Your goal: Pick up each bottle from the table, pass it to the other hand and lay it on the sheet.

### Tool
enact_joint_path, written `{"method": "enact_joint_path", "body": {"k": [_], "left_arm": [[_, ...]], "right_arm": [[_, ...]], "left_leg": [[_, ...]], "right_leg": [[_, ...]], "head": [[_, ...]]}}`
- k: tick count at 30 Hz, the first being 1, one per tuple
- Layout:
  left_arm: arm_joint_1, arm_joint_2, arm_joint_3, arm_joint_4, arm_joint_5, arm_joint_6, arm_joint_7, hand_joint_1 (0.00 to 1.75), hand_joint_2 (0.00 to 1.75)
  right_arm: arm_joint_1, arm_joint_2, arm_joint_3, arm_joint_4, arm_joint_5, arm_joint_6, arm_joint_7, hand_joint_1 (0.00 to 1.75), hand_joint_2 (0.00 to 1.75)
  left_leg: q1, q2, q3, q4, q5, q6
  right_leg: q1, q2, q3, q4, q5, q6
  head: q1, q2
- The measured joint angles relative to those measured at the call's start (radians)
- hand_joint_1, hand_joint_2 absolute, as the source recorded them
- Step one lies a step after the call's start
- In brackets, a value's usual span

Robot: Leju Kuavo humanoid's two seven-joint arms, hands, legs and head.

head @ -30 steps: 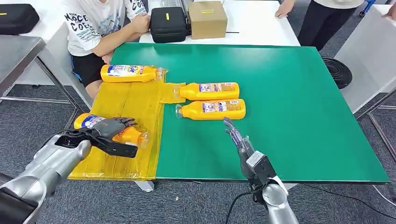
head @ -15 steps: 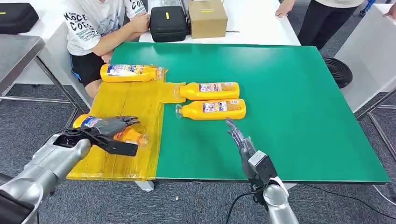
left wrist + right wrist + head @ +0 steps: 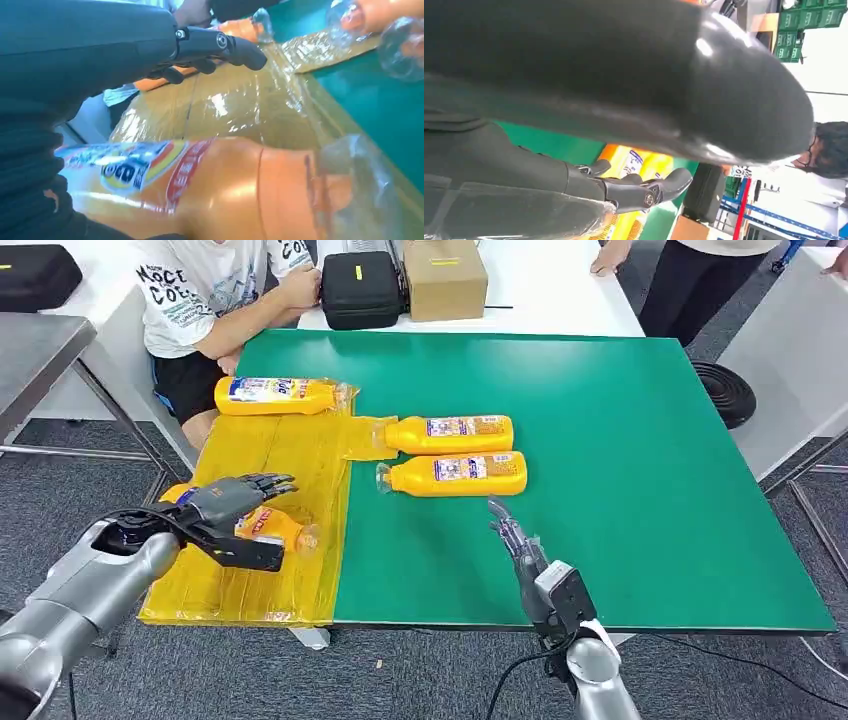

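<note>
The left hand (image 3: 232, 502) hovers over an orange bottle (image 3: 268, 528) lying on the yellow sheet (image 3: 285, 455), fingers spread and released, though whether they touch it I cannot tell; the right hand (image 3: 512, 535) is stretched flat above the green table (image 3: 620, 450), holding nothing; four orange bottles in all: two on the sheet, two side by side on the green just beside its edge.
</note>
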Motion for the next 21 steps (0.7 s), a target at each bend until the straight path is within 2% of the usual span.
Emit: {"method": "enact_joint_path", "body": {"k": [4, 9, 10, 12, 14, 17, 21], "left_arm": [[0.006, 0.015, 0.0, -0.036, 0.01, -0.018, -0.005, 0.0, 1.75], [0.011, 0.068, 0.01, -0.114, 0.097, -0.089, -0.06, 0.0, 1.75], [0.017, 0.076, 0.024, -0.136, 0.133, -0.089, -0.067, 0.0, 1.75], [0.059, 0.074, 0.07, -0.171, 0.18, -0.045, -0.066, 0.0, 1.75], [0.141, 0.039, 0.156, -0.199, 0.227, 0.057, -0.052, 0.0, 1.75], [0.224, -0.051, 0.246, -0.203, 0.279, 0.172, -0.06, 0.0, 1.75], [0.302, -0.163, 0.309, -0.203, 0.322, 0.217, -0.072, 0.0, 1.75]], "right_arm": [[-0.001, 0.0, 0.0, 0.003, 0.0, 0.0, 0.0, 0.0, 0.0], [-0.023, -0.006, -0.002, 0.013, 0.043, -0.034, 0.034, 0.0, 0.0], [-0.031, -0.011, -0.004, 0.016, 0.086, -0.075, 0.062, 0.0, 1.75], [-0.052, -0.026, -0.013, 0.019, 0.178, -0.151, 0.115, 0.0, 1.75], [-0.093, -0.05, -0.019, 0.036, 0.341, -0.249, 0.19, 0.0, 1.75], [-0.207, -0.086, -0.02, 0.123, 0.514, -0.325, 0.251, 0.0, 1.75], [-0.372, -0.123, -0.005, 0.287, 0.648, -0.368, 0.311, 0.0, 1.75]], "left_leg": [[0.0, 0.0, 0.0, 0.0, 0.0, 0.0], [0.0, 0.001, 0.0, 0.0, 0.0, 0.0], [0.0, 0.001, 0.0, 0.0, 0.0, 0.0], [0.0, 0.001, 0.0, 0.0, 0.0, 0.0], [-0.002, 0.002, 0.0, 0.0, 0.0, 0.0], [-0.003, 0.001, -0.001, 0.0, 0.001, 0.002], [-0.007, 0.001, -0.001, 0.001, 0.002, 0.003]], "right_leg": [[0.0, 0.0, 0.0, 0.0, 0.0, 0.0], [0.0, 0.001, -0.001, 0.0, 0.0, 0.0], [0.0, 0.0, -0.001, 0.0, 0.0, 0.0], [0.0, 0.0, 0.0, 0.0, 0.0, 0.0], [-0.003, 0.002, -0.001, 0.0, 0.0, 0.0], [-0.005, 0.002, -0.002, 0.0, 0.002, 0.003], [-0.007, 0.002, -0.002, 0.0, 0.004, 0.006]], "head": [[0.0, 0.0], [0.0, 0.0], [-0.001, 0.0], [0.0, 0.0], [-0.002, 0.0], [0.0, 0.0], [-0.001, 0.0]]}}
